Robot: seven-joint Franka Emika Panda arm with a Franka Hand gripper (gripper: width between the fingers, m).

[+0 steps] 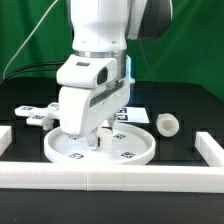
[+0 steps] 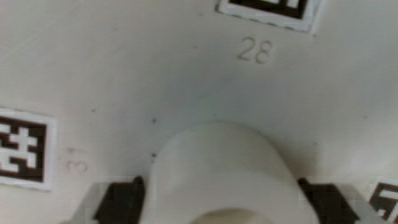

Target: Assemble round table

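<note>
- The gripper (image 1: 92,140) points straight down onto the large round disc (image 1: 135,150), which lies flat.
- Its fingers (image 2: 121,200) sit close either side of a white rounded stub (image 2: 222,160) on the disc; I cannot tell whether they clamp it.
- The cylinder leg (image 1: 167,124) lies beside the disc at the exterior view's right, and the cross-shaped foot (image 1: 38,114) at its left.

One round disc (image 1: 62,150), one cylinder leg (image 1: 167,124), one cross-shaped foot piece (image 1: 35,115) (all white)
</note>
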